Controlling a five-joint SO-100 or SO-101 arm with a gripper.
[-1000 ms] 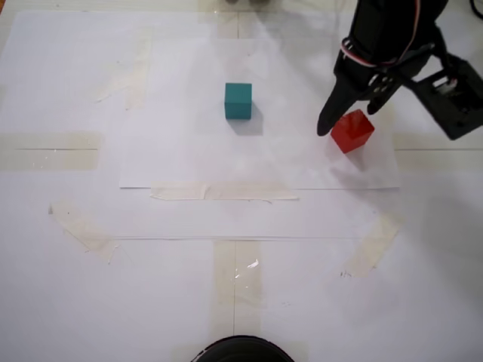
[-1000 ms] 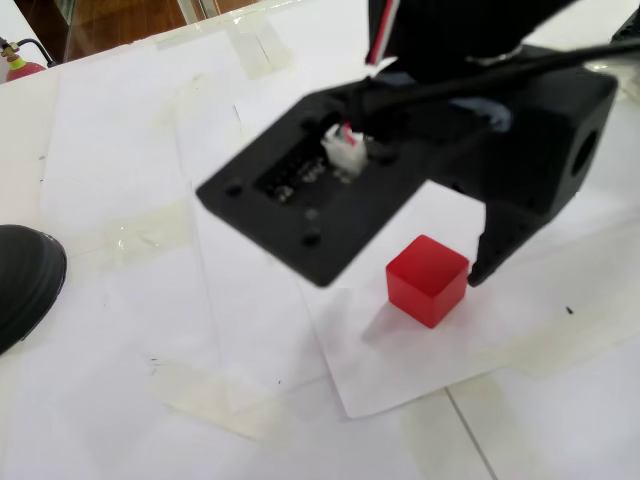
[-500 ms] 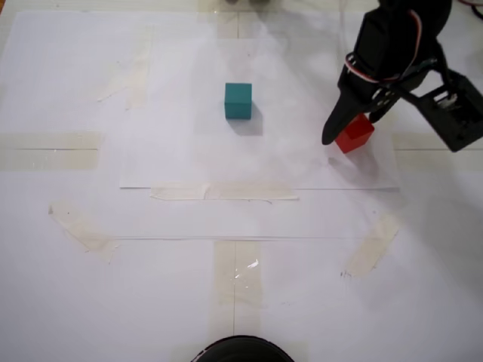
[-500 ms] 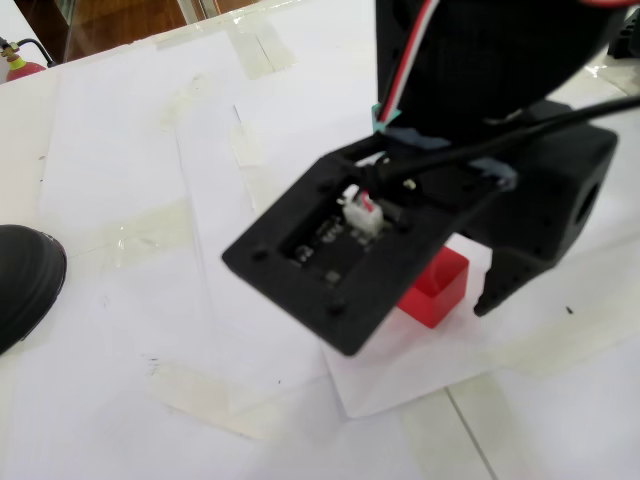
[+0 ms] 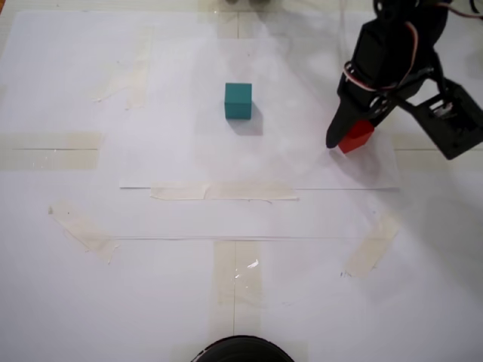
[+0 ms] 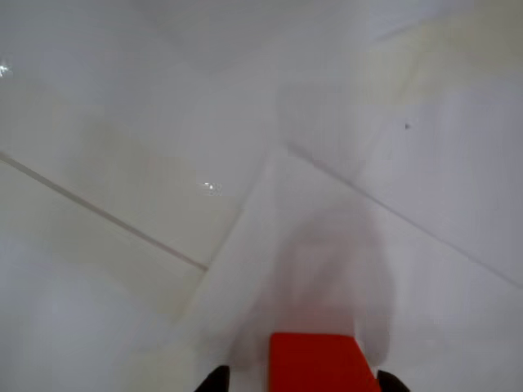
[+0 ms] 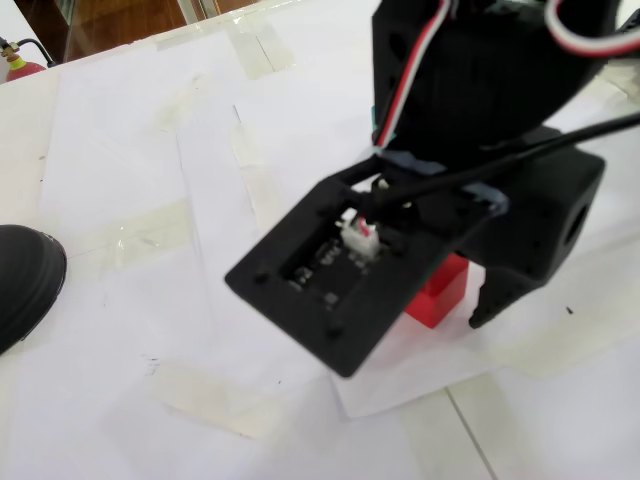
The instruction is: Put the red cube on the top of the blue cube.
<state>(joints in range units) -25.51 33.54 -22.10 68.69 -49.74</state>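
**Gripper down over the red cube, grasp unconfirmed**

Gripper sits at the right side of the paper-covered table in a fixed view, lowered until my fingertips are level with the red cube. One dark finger lies against the cube's left face in that view; the other finger is hidden behind my own arm, so contact on the far side is not visible.

Wrist view: the red cube fills the bottom centre of the frame, with a dark fingertip showing just beside each lower corner. My jaws straddle the cube with a narrow gap on one side only. Whether they have pinched it I cannot tell; the cube looks to be resting on the paper.

In a fixed view from the side, my arm's black housing covers the upper right part of the scene. Only part of the red cube shows beneath it, on the white sheet near its taped corner.

Blue cube: teal, upright, alone on the inner sheet of paper, well apart from the red cube and to its left in a fixed view. Nothing touches it. Strips of tape hold the sheets down.
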